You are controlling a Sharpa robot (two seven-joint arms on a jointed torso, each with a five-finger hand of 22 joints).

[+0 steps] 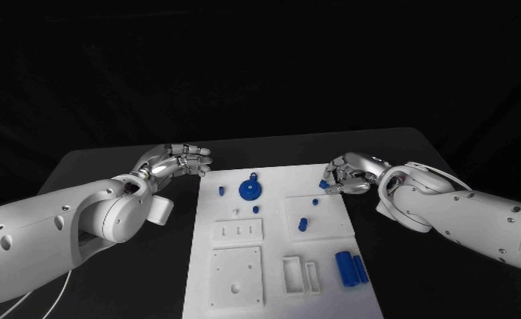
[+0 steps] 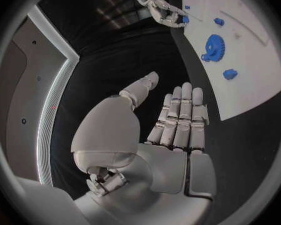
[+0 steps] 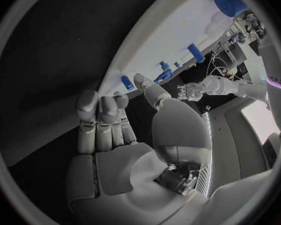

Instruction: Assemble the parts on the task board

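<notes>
The black table (image 1: 120, 165) is carrying the white task board (image 1: 277, 259), which is lying lengthwise between the two arms. The left hand (image 1: 179, 159) is hovering over bare table just beside the board's far left corner, its fingers (image 2: 178, 117) lying straight and slightly apart, holding nothing. The right hand (image 1: 349, 172) is hanging at the board's far right edge, fingers (image 3: 100, 117) curled toward the thumb and empty, with a small blue part (image 1: 324, 183) sitting just at its fingertips.

The parts are all resting loose on the board: a blue gear (image 1: 251, 188) near the far end, a small blue peg (image 1: 303, 223) toward the middle, and two blue cylinders (image 1: 349, 268) lying side by side near the right edge.

The risk, as I judge it, is the right hand nudging the small part off the board's edge while closing on it, since it is sitting so near the rim. The cylinders could also roll if the board is getting bumped.
</notes>
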